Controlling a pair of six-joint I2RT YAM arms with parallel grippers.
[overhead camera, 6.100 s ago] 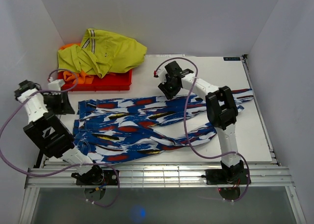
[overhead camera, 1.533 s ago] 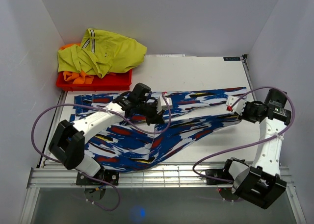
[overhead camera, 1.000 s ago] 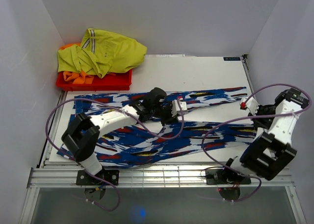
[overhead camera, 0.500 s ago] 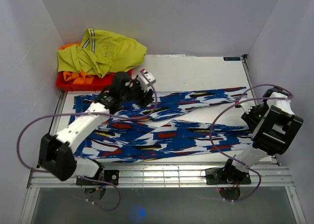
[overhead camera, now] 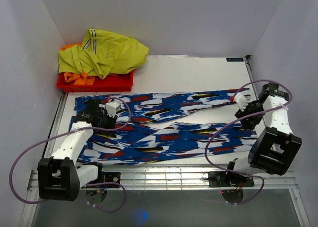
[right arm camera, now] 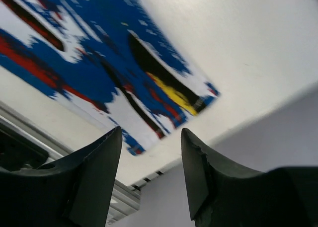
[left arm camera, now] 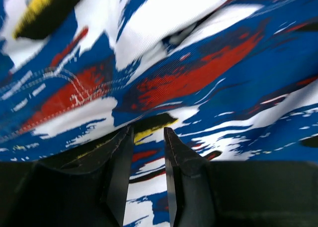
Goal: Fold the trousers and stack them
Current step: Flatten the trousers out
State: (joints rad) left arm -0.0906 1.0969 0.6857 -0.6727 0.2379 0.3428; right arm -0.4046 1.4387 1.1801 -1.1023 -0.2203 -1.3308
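Ideally the left gripper, at the waist end of the trousers, and right gripper, by their hem (both parted, empty), should pinch evenly.

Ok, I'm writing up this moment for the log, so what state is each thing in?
trousers: spread flat on the table, legs parted toward the right, not held.
left gripper: open, empty, close over the trousers.
right gripper: open, empty, above a leg end.
yellow-green garment: crumpled, heaped on the orange garment.
orange garment: bunched, mostly covered.
red tray: holding both garments.
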